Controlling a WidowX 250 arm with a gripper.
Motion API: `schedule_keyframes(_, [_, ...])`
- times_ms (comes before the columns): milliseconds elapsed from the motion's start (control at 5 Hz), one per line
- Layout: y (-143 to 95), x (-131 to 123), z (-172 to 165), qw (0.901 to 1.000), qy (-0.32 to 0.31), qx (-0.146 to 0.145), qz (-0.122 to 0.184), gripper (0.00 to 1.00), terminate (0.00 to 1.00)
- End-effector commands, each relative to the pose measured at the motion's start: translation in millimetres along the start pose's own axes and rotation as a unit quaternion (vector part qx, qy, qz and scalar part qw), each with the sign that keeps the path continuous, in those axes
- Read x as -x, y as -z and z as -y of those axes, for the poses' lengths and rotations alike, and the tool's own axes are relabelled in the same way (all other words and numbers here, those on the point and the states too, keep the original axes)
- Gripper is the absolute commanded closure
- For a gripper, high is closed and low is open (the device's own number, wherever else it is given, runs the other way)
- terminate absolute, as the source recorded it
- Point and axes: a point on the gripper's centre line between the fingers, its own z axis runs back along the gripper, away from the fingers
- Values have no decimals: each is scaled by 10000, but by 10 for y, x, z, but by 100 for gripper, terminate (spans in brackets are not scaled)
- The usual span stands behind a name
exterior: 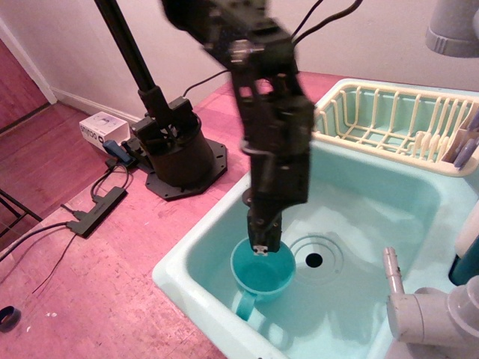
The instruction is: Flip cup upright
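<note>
The teal cup (262,274) stands upright on the floor of the mint-green sink (183,263), at the front left of the basin. Its mouth faces up and its loop handle (243,305) points toward the sink's front wall. My gripper (262,245) comes straight down from above and sits on the cup's far rim. Its narrow fingers look closed on that rim. The part of the rim under the fingertips is hidden.
The drain (314,259) lies just right of the cup. A cream dish rack (389,120) sits at the back of the sink. A grey faucet (423,310) stands at the front right. The arm's base (176,153), a power strip (97,209) and a white box (101,129) are on the tabletop to the left.
</note>
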Motion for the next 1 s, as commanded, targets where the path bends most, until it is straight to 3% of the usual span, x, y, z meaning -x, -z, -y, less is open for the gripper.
schedule_keyframes(0, [-155,-17,-26,9918,14,371,1223,100,0])
schedule_keyframes(200, [-178,-60,-60,9873,242,268,1547,100,0])
schedule_keyframes(400, [-339,-172,-73,9857,620,8,1564,0,0])
schedule_keyframes(600, [-397,-275,-50,9874,876,-222,1296,0,0])
schedule_keyframes(800, [-393,-333,-26,9889,1018,-172,1066,0,100])
